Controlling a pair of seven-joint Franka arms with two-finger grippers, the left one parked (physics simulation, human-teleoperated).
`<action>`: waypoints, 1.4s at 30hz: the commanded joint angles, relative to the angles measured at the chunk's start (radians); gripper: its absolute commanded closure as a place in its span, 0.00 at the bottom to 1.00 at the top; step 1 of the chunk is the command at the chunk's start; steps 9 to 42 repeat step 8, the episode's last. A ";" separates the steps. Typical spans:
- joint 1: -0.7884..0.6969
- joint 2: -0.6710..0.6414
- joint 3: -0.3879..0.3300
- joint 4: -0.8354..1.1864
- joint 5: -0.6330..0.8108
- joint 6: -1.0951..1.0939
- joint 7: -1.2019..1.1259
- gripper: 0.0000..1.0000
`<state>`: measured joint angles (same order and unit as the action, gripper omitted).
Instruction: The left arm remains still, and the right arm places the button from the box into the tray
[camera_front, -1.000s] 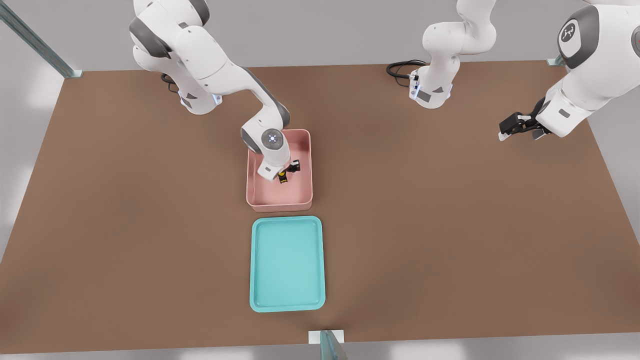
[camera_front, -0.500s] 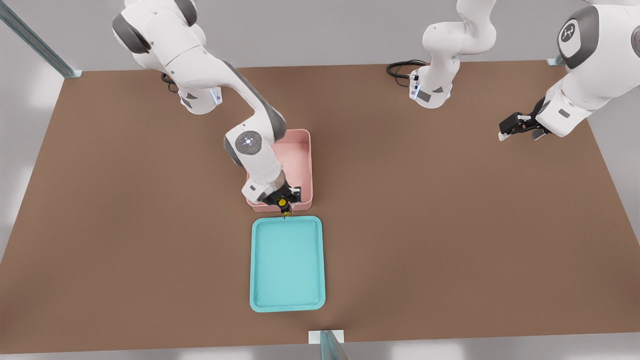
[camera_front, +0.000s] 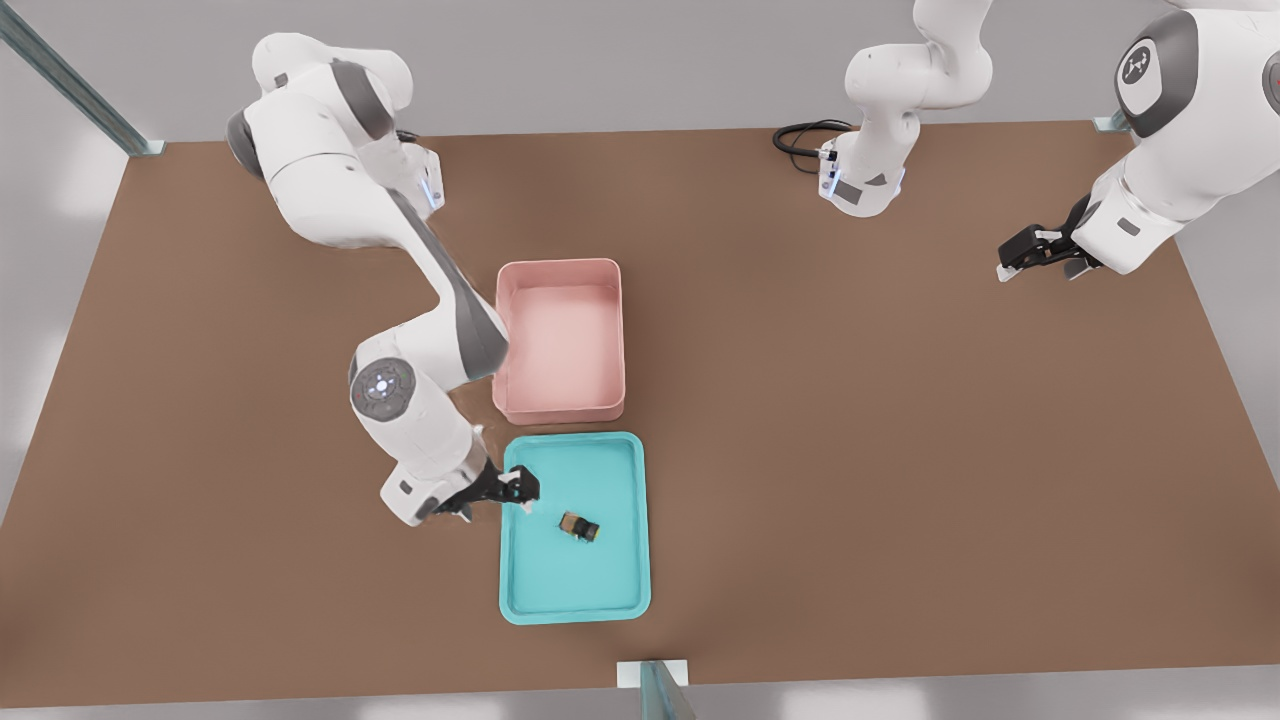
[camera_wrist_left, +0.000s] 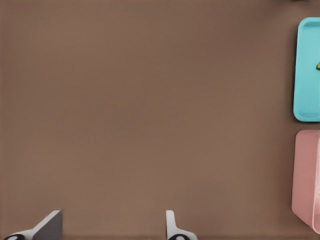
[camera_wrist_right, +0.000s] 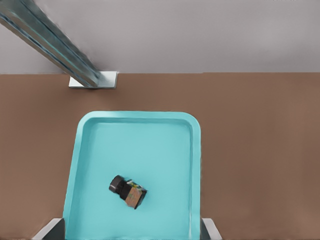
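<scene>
Fingers (camera_front: 520, 488) spread over tray (camera_front: 520, 600) rim, brown table (camera_front: 900, 450), grey wall (camera_front: 650, 60)

You're looking at a simulated robot lab. A bare brown table (camera_front: 850, 420) fills the frame. Grey walls and metal struts (camera_front: 70, 80) sit upper left.

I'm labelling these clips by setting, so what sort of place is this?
Probably a simulated robot test bench, not a home or workshop: white arms are mounted on a bare brown table, and the working hand, open, sits at the rim of a turquoise tray holding a button, near a pink box.
</scene>
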<state>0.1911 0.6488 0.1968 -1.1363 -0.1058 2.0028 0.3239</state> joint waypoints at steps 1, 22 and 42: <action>-0.050 -0.120 -0.020 -0.003 -0.221 -0.676 -0.519 0.00; -0.082 -0.503 -0.194 -0.269 0.035 -0.690 -0.477 0.00; -0.082 -0.503 -0.194 -0.269 0.035 -0.690 -0.477 0.00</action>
